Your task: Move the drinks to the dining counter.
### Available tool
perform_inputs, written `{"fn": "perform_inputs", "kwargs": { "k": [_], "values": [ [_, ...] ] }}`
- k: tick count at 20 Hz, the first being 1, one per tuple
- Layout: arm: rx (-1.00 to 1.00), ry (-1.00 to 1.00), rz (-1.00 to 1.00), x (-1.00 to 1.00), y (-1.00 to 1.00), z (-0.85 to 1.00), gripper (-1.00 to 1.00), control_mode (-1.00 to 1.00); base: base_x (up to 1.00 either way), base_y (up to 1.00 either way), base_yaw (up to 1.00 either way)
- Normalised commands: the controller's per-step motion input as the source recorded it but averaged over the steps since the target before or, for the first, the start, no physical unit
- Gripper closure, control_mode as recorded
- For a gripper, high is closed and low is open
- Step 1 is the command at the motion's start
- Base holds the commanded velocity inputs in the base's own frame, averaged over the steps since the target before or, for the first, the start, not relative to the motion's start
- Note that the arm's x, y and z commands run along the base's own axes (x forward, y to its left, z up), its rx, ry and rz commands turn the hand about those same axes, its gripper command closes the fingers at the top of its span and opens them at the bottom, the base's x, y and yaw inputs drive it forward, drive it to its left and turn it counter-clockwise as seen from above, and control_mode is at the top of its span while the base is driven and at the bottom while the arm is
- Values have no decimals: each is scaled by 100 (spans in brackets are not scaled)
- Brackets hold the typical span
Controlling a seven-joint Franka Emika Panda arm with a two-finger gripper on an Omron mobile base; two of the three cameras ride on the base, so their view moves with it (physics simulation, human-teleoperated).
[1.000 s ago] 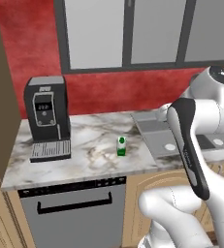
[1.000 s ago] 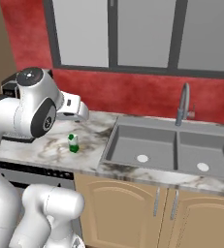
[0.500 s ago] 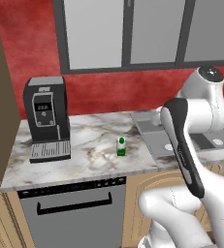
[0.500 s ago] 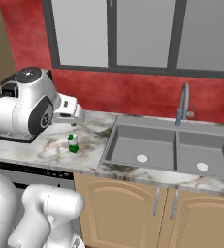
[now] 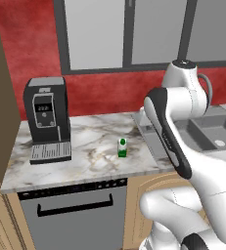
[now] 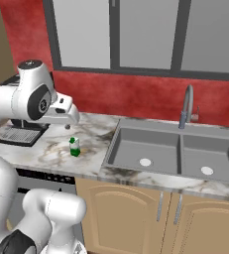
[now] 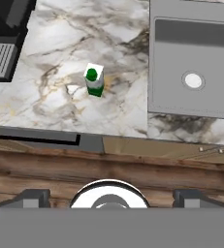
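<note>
My hand hangs above the desk with its fingers spread as wide as they go and nothing between them. From the hand view I look straight down past my two dark fingertips, set far apart at the bottom.

The green-and-white carton stands upright near the middle of the marble top, a small box shape with a round green cap on a white sloped top and a green lower half. It sits apart from everything: bare marble lies on all sides of it. To its left the black coffee machine stands at the desk's far left end, its ribbed grey drip tray reaching toward the front. To its right the grey double sink begins, its raised rim well clear of the carton. The front edge of the desk is near the carton, closer than the red back wall.

The marble is white-grey, smooth, with dark and gold veins. The sink basins are matt grey with round pale drains. A curved metal faucet rises behind the sink. Below the edge, a dark dishwasher front with a bar handle sits beside tan cabinet doors.
</note>
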Motion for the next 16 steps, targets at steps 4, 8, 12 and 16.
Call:
{"fn": "perform_inputs", "kwargs": {
  "k": [4, 8, 12, 16],
  "values": [
    [0, 12, 0, 14, 17, -17, -100, -100, 0, 0, 0],
    [0, 8, 0, 12, 13, -22, -100, -100, 0, 0, 0],
    [0, 3, 0, 11, 10, -26, -100, -100, 0, 0, 0],
    [0, 0, 0, 15, 9, -25, -100, -100, 0, 0, 0]
  ]
}}
